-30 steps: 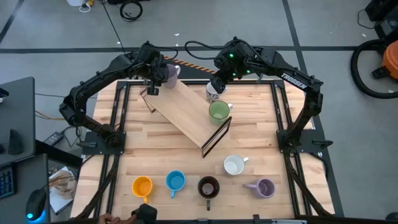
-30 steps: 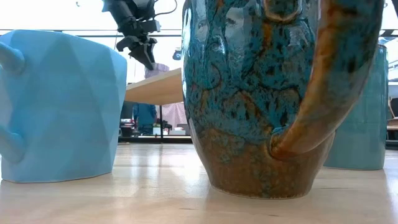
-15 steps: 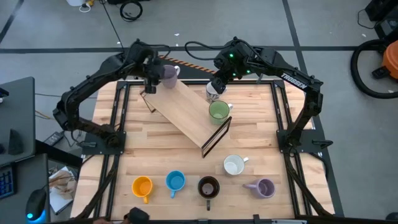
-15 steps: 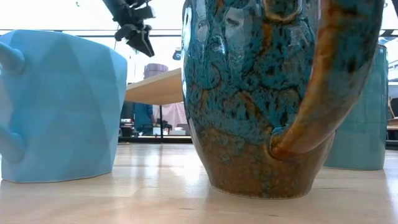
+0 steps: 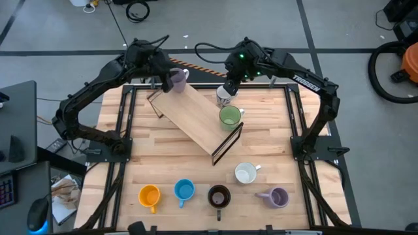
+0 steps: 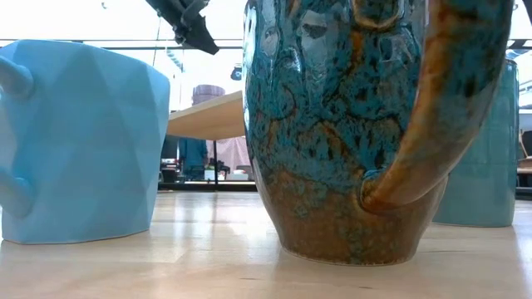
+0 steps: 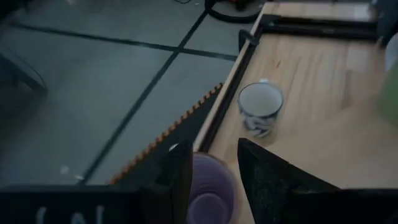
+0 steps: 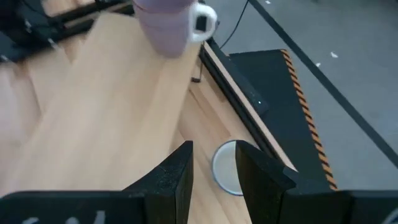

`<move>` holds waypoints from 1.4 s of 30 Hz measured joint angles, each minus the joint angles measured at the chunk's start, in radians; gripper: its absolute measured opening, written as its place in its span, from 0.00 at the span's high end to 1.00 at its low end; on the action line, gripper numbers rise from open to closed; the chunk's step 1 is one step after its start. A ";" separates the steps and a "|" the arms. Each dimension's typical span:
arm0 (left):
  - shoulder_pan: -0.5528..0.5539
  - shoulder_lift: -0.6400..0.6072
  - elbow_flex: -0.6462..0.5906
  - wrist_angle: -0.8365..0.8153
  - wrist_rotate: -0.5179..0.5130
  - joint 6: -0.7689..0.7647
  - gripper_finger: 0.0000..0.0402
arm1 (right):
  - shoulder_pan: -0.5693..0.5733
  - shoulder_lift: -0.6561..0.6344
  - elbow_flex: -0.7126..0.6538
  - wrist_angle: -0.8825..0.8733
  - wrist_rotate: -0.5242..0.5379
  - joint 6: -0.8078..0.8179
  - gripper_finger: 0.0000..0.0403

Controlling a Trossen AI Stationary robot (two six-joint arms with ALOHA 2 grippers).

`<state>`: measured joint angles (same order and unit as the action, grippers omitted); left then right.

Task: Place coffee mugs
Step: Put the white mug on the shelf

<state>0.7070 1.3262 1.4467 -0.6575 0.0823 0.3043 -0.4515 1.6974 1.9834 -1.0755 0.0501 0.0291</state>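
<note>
from above, a tilted pale wooden shelf board on a black frame (image 5: pixel 196 119) lies across the far half of the slatted wooden table (image 5: pixel 157 163); a lavender ceramic mug (image 5: pixel 176 79) sits at its far upper corner, a green glazed mug (image 5: pixel 229 117) on its right end, and a white-silver patterned mug (image 5: pixel 223 96) on the table just beyond the green one. the left gripper (image 5: pixel 159 65) hangs just beside the lavender mug, apart from it, and the right gripper (image 5: pixel 230 83) hovers over the patterned mug. near the front edge stand an orange mug (image 5: pixel 149 195), a light blue mug (image 5: pixel 184 190), a dark brown mug (image 5: pixel 219 195), a white mug (image 5: pixel 245 173) and a second lavender mug (image 5: pixel 279 197). at table height, a faceted light blue mug (image 6: pixel 79 141) and a speckled blue-brown glazed mug (image 6: pixel 366 124) fill the foreground, with one dark gripper (image 6: pixel 195 25) high over the shelf; which arm it is cannot be told here. past the left wrist, the fingers (image 7: pixel 264 171) stand spread above the lavender mug's rim (image 7: pixel 208 190), empty. past the right wrist, the fingers (image 8: pixel 177 171) are spread too, the patterned mug (image 8: pixel 227 168) below between them. these mugs look rigid, smooth and breakable, moderately heavy; pinching the rim wall or the handle seems surest. the sloping board and the close green mug crowd the approach.
</note>
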 joint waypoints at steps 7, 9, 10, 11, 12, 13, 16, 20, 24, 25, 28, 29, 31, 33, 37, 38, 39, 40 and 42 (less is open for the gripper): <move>-0.062 0.000 0.000 -0.003 0.001 -0.065 0.66 | -0.103 0.000 -0.161 0.043 -0.137 -0.056 0.69; -0.079 0.000 0.000 -0.003 0.001 -0.062 0.66 | -0.126 0.000 -0.195 0.041 -0.157 -0.065 0.69; -0.086 0.000 0.000 -0.003 0.001 -0.057 0.66 | -0.137 0.000 -0.208 0.037 -0.164 -0.069 0.69; -0.092 0.000 0.000 -0.003 0.001 -0.053 0.66 | -0.149 0.000 -0.219 0.035 -0.172 -0.079 0.69; -0.097 0.000 0.000 -0.003 0.001 -0.043 0.66 | -0.159 0.000 -0.231 0.036 -0.178 -0.090 0.69; -0.100 0.000 0.000 -0.003 0.001 -0.029 0.66 | -0.170 0.000 -0.244 0.039 -0.180 -0.105 0.69; -0.101 0.000 0.000 -0.007 0.001 -0.003 0.66 | -0.209 0.001 -0.298 0.066 -0.184 -0.163 0.69; -0.101 0.000 0.000 -0.028 0.000 -0.053 0.66 | -0.265 0.002 -0.390 0.135 -0.282 -0.264 0.69; -0.101 0.000 0.000 -0.050 0.000 -0.051 0.66 | -0.304 0.002 -0.464 0.192 -0.311 -0.387 0.69; -0.101 0.000 0.000 -0.052 0.000 -0.050 0.66 | -0.312 0.002 -0.483 0.206 -0.312 -0.409 0.69; -0.101 0.001 0.000 -0.051 0.000 -0.047 0.66 | -0.338 0.002 -0.539 0.269 -0.343 -0.468 0.69; -0.101 0.001 0.000 -0.051 0.000 -0.047 0.66 | -0.348 0.001 -0.561 0.296 -0.366 -0.486 0.69; -0.101 0.001 0.000 -0.052 0.000 -0.047 0.66 | -0.366 0.002 -0.603 0.339 -0.405 -0.512 0.69; -0.101 0.001 0.000 -0.054 0.000 -0.047 0.66 | -0.381 0.002 -0.635 0.390 -0.415 -0.522 0.69; -0.101 0.001 0.000 -0.062 0.000 -0.047 0.66 | -0.411 0.002 -0.661 0.431 -0.458 -0.529 0.69; -0.101 0.001 0.000 -0.064 0.000 -0.047 0.66 | -0.417 0.002 -0.662 0.443 -0.478 -0.529 0.69; -0.101 0.001 0.000 -0.066 0.000 -0.047 0.66 | -0.424 0.002 -0.663 0.447 -0.496 -0.529 0.69; -0.101 0.001 0.000 -0.066 0.000 -0.047 0.66 | -0.429 0.002 -0.663 0.448 -0.506 -0.526 0.69; -0.101 0.001 0.000 -0.066 0.000 -0.047 0.66 | -0.438 0.002 -0.663 0.460 -0.525 -0.521 0.69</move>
<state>0.6064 1.3273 1.4464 -0.7234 0.0827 0.2577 -0.8892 1.6989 1.3201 -0.6150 -0.4752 -0.4921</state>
